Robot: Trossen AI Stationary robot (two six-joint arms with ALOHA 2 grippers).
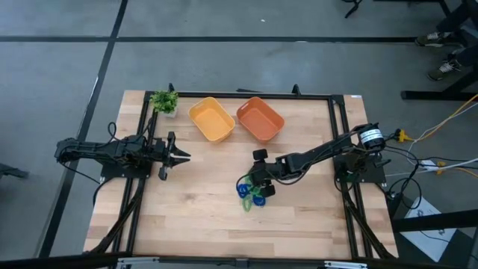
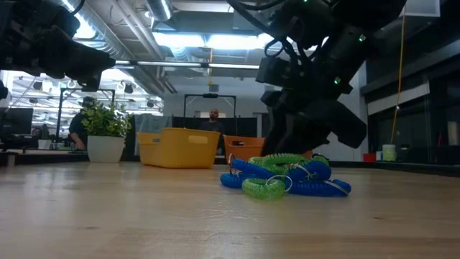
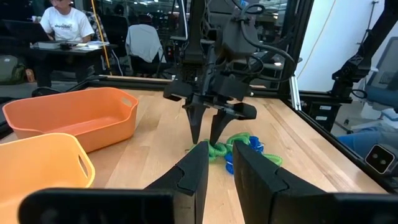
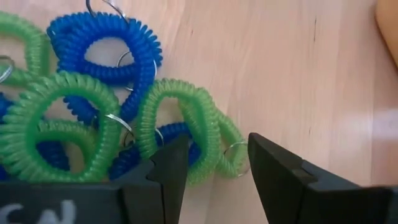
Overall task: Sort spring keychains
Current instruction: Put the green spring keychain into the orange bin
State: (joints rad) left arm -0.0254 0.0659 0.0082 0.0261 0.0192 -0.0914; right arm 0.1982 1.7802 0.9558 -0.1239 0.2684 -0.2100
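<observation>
my right gripper hangs part open and empty over the spring keychains tangled just off table centre toward five o'clock, first pick not yet made, so next i'd lower and pinch one green loop.

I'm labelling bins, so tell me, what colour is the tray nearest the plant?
Yellow. The tray next to the plant shows best in the high view.
</observation>
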